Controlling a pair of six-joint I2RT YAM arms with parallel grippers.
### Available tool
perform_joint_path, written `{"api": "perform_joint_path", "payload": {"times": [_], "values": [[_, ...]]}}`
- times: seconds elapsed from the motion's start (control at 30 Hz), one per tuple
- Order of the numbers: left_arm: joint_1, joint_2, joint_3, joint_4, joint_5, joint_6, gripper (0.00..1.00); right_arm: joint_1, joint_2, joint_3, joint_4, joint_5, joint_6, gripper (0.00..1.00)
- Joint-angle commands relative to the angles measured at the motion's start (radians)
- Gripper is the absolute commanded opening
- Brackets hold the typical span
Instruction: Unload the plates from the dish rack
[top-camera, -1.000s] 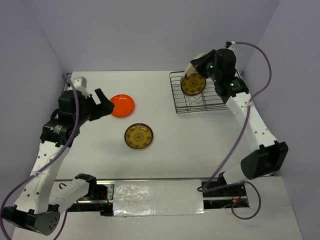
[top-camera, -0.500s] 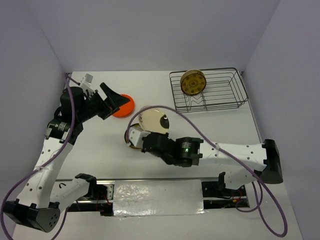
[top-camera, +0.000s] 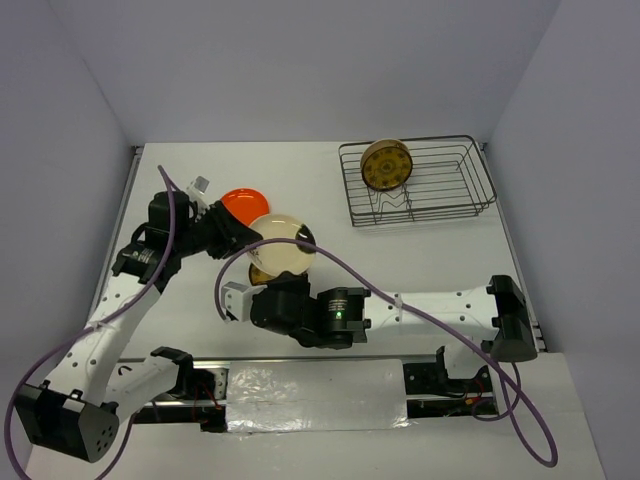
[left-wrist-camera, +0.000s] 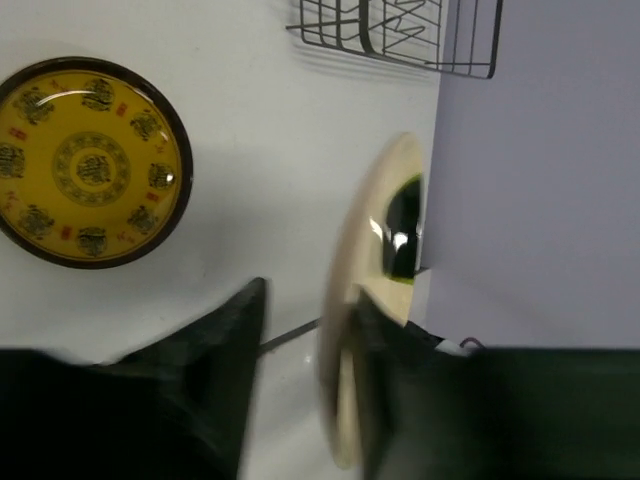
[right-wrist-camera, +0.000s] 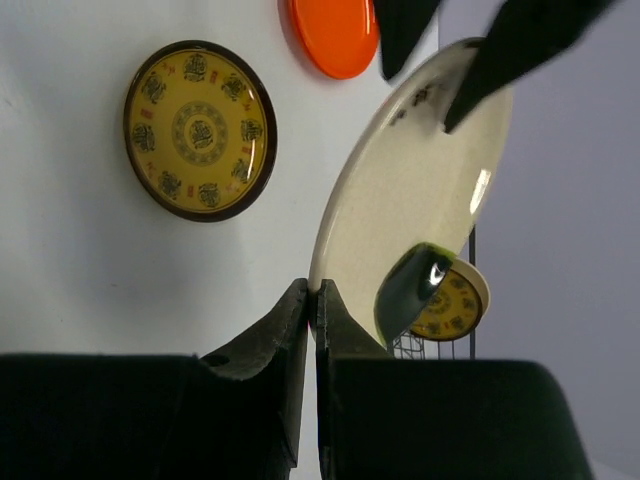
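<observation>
- right pincer (right-wrist-camera: 312, 290): clamped on the near rim of the cream plate (right-wrist-camera: 410, 200).
- left pincer (left-wrist-camera: 310, 300): straddles the left rim, jaws half drawn in, with a gap on one side, so no grip yet.
- in the last second the right arm carried this plate from the dish rack (top-camera: 460, 180) to above the flat patterned plate (right-wrist-camera: 198, 130), near the orange plate (top-camera: 238, 200), and the left pincer moved in. this looks like a handover.
- the cream plate stands on edge, tilted, its face towards the overhead camera. its rim runs about a quarter turn from pincer to pincer.
- the racked plate (top-camera: 386, 164) is not yet unloaded.
</observation>
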Motion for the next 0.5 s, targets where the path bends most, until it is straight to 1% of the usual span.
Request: {"api": "perform_joint_path", "payload": {"times": [0.0, 0.07, 0.1, 0.13, 0.17, 0.2, 0.23, 0.27, 0.3, 0.33, 0.37, 0.4, 0.43, 0.47], "values": [[-0.021, 0.005, -0.001, 0.088, 0.041, 0.033, 0.38, 0.005, -0.008, 0.049, 0.057, 0.011, -0.035, 0.0], [-0.029, 0.011, -0.027, 0.129, 0.047, 0.03, 0.19, 0.003, -0.02, 0.037, 0.086, -0.019, -0.029, 0.0], [-0.032, 0.014, -0.04, 0.144, 0.05, 0.027, 0.0, 0.003, -0.031, 0.026, 0.1, -0.039, -0.024, 0.0], [-0.033, 0.017, -0.065, 0.166, 0.05, 0.017, 0.0, -0.001, -0.051, 0.006, 0.122, -0.041, -0.015, 0.07], [-0.044, 0.015, -0.081, 0.227, 0.05, 0.012, 0.0, -0.004, -0.061, -0.003, 0.132, -0.037, 0.003, 0.21], [-0.049, 0.011, -0.102, 0.258, 0.039, 0.003, 0.0, -0.015, -0.075, -0.012, 0.129, -0.033, 0.07, 0.36], [-0.056, 0.009, -0.15, 0.293, 0.016, -0.022, 0.0, -0.038, -0.115, -0.031, 0.095, -0.056, 0.123, 0.97], [-0.079, 0.008, -0.177, 0.384, -0.037, -0.032, 0.0, -0.058, -0.141, -0.04, 0.074, -0.084, 0.184, 1.0], [-0.096, 0.011, -0.207, 0.431, -0.068, -0.046, 0.0, -0.073, -0.176, -0.057, 0.064, -0.12, 0.303, 1.0], [-0.119, 0.021, -0.251, 0.466, -0.105, -0.068, 0.0, -0.088, -0.274, -0.131, 0.118, -0.169, 0.35, 1.0], [-0.175, 0.058, -0.262, 0.541, -0.179, -0.074, 0.0, -0.111, -0.337, -0.176, 0.17, -0.185, 0.385, 1.0], [-0.212, 0.083, -0.267, 0.56, -0.223, -0.075, 0.0, -0.124, -0.4, -0.227, 0.22, -0.187, 0.465, 1.0], [-0.246, 0.112, -0.262, 0.58, -0.264, -0.088, 0.0, -0.169, -0.536, -0.315, 0.312, -0.193, 0.514, 1.0], [-0.307, 0.177, -0.259, 0.601, -0.293, -0.094, 0.0, -0.212, -0.599, -0.354, 0.345, -0.213, 0.562, 1.0]]}}
